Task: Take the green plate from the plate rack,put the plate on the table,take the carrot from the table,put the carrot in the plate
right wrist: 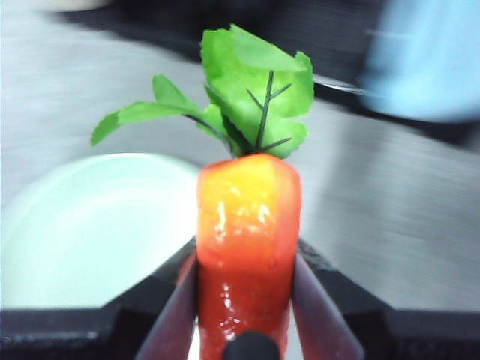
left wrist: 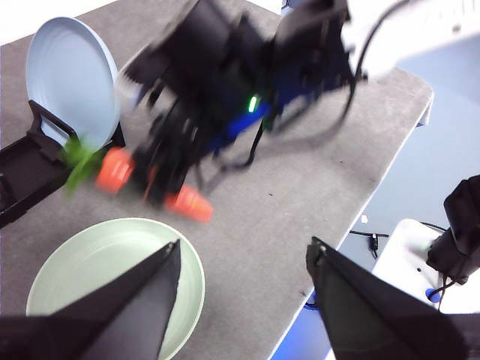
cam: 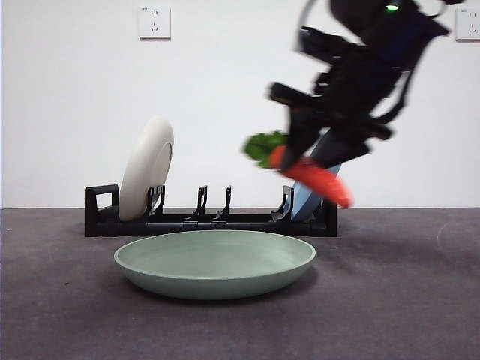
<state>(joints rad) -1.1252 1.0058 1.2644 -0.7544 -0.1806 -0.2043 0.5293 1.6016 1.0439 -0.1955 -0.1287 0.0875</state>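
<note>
Carrot (cam: 311,174), one, orange-red body with green leafy top: held clear of the surface, tilted, tip down and leaves toward the rack, above and beside the far rim of the plate rather than over its middle.

Table (cam: 405,300), one, dark grey matte surface; bears everything listed below.

Plate rack (cam: 210,220), one, long low black frame with slotted uprights and a square loop handle at one end; several middle slots stand vacant.

Plates, three. Green plate (cam: 215,262), one, lying flat on the table just in front of the rack, nothing in it. Cream-white plate (cam: 147,169), one, upright in a slot by the handle end. Blue plate (left wrist: 69,79), one, upright at the far end, largely hidden behind the arm in the front view.

Grippers, two. Right gripper (right wrist: 244,300): jaws clamped on the carrot's body, one on each side, as its wrist view shows. Left gripper (left wrist: 244,281): jaws spread apart, holding nothing, hovering high above the table.

Risks, as judged: released here, the carrot would likely strike the rim and roll onto the table, since it is not yet centred. The smooth tapered body could slide out of the jaws. The arm works close to the blue plate and could knock it from its slot.
</note>
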